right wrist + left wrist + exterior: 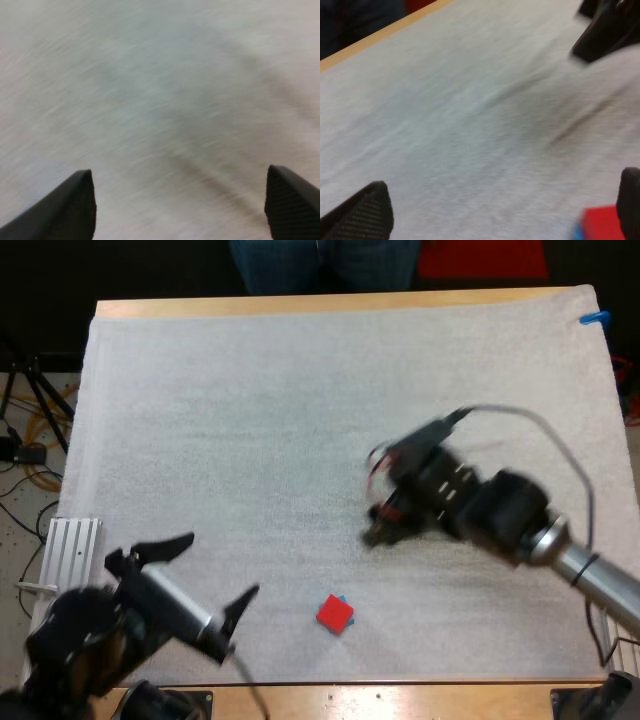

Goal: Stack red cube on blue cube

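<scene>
red cube (pixel 335 614) | blue cube (pixel 344 599) | white mat (pixel 300 420) | tan wooden table (pixel 330 304) | black fingers (pixel 165 548)

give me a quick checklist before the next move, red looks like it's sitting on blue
1. red cube on top of blue cube: ok, a blue sliver shows beneath it.
2. Red cube squarely centred on the blue one: cannot tell.
3. left end effector open and apart from the stack: ok.
4. right end effector open, holding nothing, over bare mat: ok.
5. person beyond the table's far side, off the mat: ok.
</scene>
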`<state>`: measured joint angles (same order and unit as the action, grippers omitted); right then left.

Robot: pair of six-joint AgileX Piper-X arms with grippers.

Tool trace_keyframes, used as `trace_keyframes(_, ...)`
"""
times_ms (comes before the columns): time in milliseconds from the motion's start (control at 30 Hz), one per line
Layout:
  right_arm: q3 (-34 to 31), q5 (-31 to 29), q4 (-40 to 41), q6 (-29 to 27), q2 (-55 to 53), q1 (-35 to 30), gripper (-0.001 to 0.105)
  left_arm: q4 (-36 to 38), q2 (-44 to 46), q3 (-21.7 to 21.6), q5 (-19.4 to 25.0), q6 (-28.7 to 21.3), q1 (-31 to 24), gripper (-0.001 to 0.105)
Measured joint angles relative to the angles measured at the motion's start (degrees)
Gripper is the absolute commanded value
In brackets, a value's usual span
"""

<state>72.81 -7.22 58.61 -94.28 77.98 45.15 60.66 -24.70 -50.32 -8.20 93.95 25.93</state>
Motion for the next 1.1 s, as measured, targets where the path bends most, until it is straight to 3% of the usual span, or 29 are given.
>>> trace_keyframes(267, 0.0, 1.34, -0.6, -2.91, 0.0, -18.79, 0.067, -9.71, -10.4, 0.08, 1.69, 0.0, -6.23, 0.087)
trace_keyframes(433, 0.0, 1.82, 0.15, -4.88, -0.21, -28.14, 0.067, -13.91, -14.06, 0.08, -3.1, 0.0, -16.26, 0.087)
trace_keyframes(633, -0.15, 2.11, 0.39, -7.47, -4.41, -37.72, 0.067, -14.17, -14.19, 0.08, -4.92, 0.0, -26.93, 0.087)
trace_keyframes(933, -0.52, 5.38, 0.27, -8.55, -14.02, -53.01, 0.067, -14.17, -13.8, -0.49, -5.83, 0.0, -28.28, 0.087)
trace_keyframes(1100, -3.42, 5.59, 0.3, -9.12, -21.41, -54.46, 0.067, -13.59, -13.8, -2.66, -8.58, 0.0, -28.28, 0.087)
